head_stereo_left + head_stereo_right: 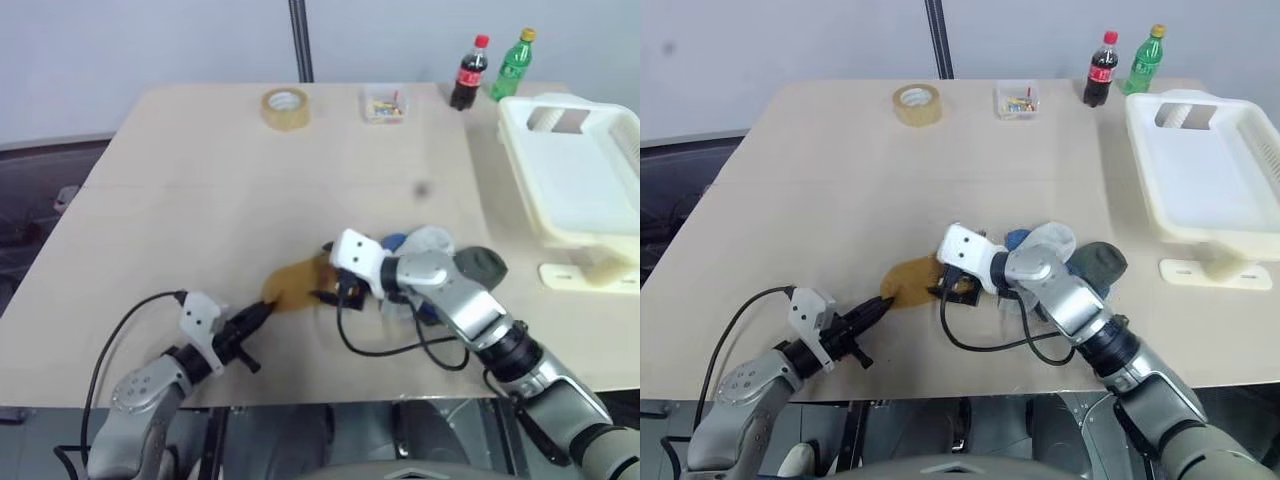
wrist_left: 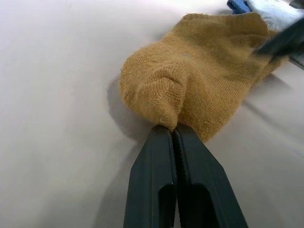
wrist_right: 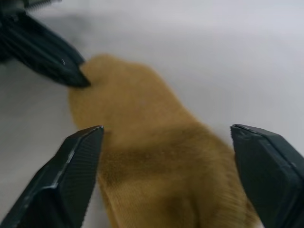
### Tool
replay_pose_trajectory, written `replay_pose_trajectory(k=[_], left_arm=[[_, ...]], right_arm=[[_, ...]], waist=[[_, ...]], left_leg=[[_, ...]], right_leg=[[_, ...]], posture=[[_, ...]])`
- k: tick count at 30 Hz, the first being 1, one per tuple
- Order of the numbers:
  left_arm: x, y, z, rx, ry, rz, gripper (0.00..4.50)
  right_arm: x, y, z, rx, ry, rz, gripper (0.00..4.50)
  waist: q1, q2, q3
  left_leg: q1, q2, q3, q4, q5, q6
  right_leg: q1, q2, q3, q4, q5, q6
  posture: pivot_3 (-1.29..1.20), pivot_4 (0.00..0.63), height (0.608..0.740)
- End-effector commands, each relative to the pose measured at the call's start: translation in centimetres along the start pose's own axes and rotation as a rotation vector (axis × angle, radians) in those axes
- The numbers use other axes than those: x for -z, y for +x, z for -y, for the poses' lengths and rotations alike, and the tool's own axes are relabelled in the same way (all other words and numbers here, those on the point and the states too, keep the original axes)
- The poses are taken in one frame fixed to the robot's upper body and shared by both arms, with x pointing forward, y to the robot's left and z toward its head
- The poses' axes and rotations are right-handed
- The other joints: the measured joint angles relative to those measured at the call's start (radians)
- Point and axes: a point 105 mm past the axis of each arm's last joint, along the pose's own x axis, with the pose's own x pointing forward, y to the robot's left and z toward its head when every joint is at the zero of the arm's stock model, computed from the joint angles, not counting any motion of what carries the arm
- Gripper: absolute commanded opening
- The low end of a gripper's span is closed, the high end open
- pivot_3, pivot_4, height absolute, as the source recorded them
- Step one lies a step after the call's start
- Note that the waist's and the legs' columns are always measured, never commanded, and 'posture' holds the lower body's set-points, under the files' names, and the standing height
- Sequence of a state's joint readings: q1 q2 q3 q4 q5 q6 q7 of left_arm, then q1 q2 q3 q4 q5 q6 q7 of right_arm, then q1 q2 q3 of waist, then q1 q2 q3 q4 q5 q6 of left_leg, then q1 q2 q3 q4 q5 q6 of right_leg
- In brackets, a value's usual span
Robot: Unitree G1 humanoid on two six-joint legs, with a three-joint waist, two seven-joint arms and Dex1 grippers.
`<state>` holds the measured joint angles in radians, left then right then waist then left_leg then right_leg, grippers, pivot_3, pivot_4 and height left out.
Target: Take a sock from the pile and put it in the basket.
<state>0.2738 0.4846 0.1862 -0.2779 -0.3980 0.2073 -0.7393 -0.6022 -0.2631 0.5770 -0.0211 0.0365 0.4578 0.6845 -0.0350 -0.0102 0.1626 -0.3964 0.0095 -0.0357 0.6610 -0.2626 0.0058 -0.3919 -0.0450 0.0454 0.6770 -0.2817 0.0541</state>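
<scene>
Behind the right gripper (image 3: 167,175), the pile (image 1: 1070,255) sits half-hidden.

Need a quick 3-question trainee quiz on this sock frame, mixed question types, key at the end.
1. True or false: the left pincer is shut on the mustard sock.
2. The right pincer is: A) shut on the grey sock, B) open over the mustard sock, C) inside the basket.
3. Which bottle stands nearer the basket, the cola bottle or the green bottle?
Key: 1 true; 2 B; 3 green bottle.
</scene>
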Motion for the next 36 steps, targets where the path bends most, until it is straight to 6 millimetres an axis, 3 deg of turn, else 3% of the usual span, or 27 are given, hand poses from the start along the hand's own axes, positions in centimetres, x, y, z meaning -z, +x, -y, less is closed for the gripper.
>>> replay_pose_trajectory(k=[1,9,13,16,22,25,29,32,36], left_arm=[[0.5,0.1,0.5,0.021,-0.031,-0.018,0.00],[0.6,-0.1,0.7,0.035,-0.029,-0.025,0.00],[-0.1,-0.2,-0.3,0.013,-0.046,0.007,0.00],[-0.7,-0.3,-0.9,-0.004,-0.096,0.047,1.02],[-0.9,-0.1,-0.9,0.009,-0.293,0.041,3.83],[-1.0,0.4,-1.3,0.018,-0.488,0.038,3.83],[-0.9,1.2,0.0,0.153,-0.741,-0.028,3.83],[0.4,1.9,0.4,0.183,-0.810,-0.161,3.83],[0.3,2.4,1.2,0.257,-0.879,-0.262,3.83]], right_arm=[[0.6,0.3,1.3,0.072,-0.038,-0.029,4.47],[2.8,0.1,1.2,0.083,-0.024,-0.103,4.47],[3.3,0.1,0.7,0.068,-0.031,-0.112,4.47],[3.3,0.1,0.6,0.068,-0.027,-0.110,4.50],[3.5,0.1,0.5,0.075,-0.024,-0.117,4.50],[3.4,0.1,0.5,0.078,-0.022,-0.116,4.50],[3.4,0.3,0.3,0.075,-0.027,-0.117,4.50],[3.3,0.4,0.2,0.071,-0.033,-0.117,4.50],[3.2,0.5,0.0,0.070,-0.036,-0.115,4.50]], waist=[[0.000,0.000,0.000],[-0.002,0.000,0.000],[-0.001,0.000,-0.001],[-0.001,0.000,-0.001],[-0.001,0.000,-0.001],[-0.001,0.001,-0.001],[-0.001,0.001,-0.001],[0.000,0.001,-0.002],[0.000,0.002,-0.003]], left_leg=[[0.000,0.000,0.000,0.001,0.000,0.000],[0.000,0.000,0.000,0.001,0.000,0.000],[0.000,0.000,0.000,0.002,0.000,0.000],[0.001,0.000,-0.001,0.002,0.000,0.000],[0.000,0.000,-0.001,0.002,0.000,0.000],[0.002,0.000,-0.002,0.002,0.000,0.000],[0.007,0.000,-0.004,0.004,0.000,0.000],[0.013,-0.001,-0.005,0.003,0.000,0.000],[0.014,-0.002,-0.005,0.003,0.000,0.000]], right_leg=[[0.000,0.000,0.000,0.000,0.000,0.000],[0.000,0.000,0.000,0.001,0.000,0.000],[0.000,0.000,0.000,0.001,0.000,0.000],[0.000,0.000,0.000,0.001,0.000,0.000],[0.000,0.000,0.000,0.001,0.000,0.000],[0.002,0.000,-0.001,0.001,0.000,0.000],[0.008,0.000,-0.003,0.001,0.000,0.000],[0.015,0.000,-0.004,0.000,-0.001,0.000],[0.015,-0.001,-0.003,0.001,0.000,0.000]], posture=[[0.00,0.150,0.740],[0.00,0.150,0.740],[0.00,0.150,0.740],[0.00,0.150,0.740],[0.00,0.150,0.740],[0.00,0.150,0.740],[0.00,0.150,0.740],[0.00,0.150,0.740],[0.00,0.150,0.740]])
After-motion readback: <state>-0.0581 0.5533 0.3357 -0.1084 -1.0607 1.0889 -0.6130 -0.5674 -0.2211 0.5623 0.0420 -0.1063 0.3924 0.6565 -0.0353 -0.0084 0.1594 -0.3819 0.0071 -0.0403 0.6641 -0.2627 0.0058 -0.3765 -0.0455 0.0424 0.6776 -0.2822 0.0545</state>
